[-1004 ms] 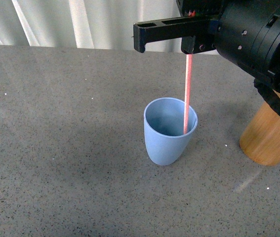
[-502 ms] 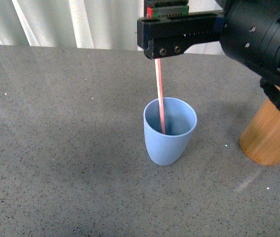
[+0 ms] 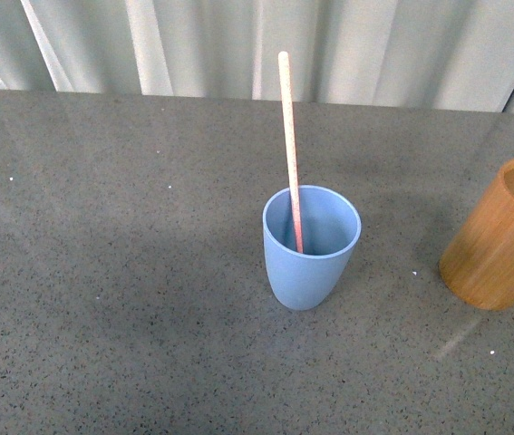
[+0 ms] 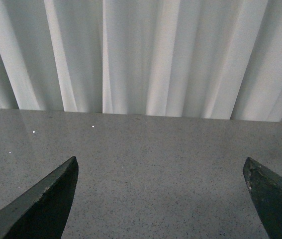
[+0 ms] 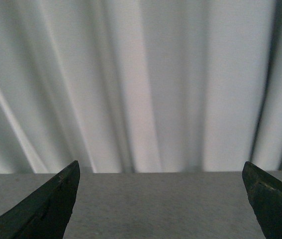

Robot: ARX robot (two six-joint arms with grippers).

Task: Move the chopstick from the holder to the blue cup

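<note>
A salmon-pink chopstick (image 3: 288, 136) stands in the pale-blue cup (image 3: 311, 263) at the middle of the grey table, leaning toward the cup's left rim, its rounded end up. The light-brown wooden holder (image 3: 501, 237) stands at the right edge of the front view, partly cut off; nothing shows inside it. Neither arm shows in the front view. My left gripper (image 4: 160, 172) is open over bare tabletop, holding nothing. My right gripper (image 5: 160, 172) is open and empty, facing the curtain and the table's far edge.
A white pleated curtain (image 3: 238, 45) hangs behind the table's far edge. The grey speckled tabletop (image 3: 102, 272) stretches to the left of and in front of the cup.
My right arm and gripper, which held the chopstick over the cup, have let go and left the front view. The chopstick now stands free in the blue cup.
</note>
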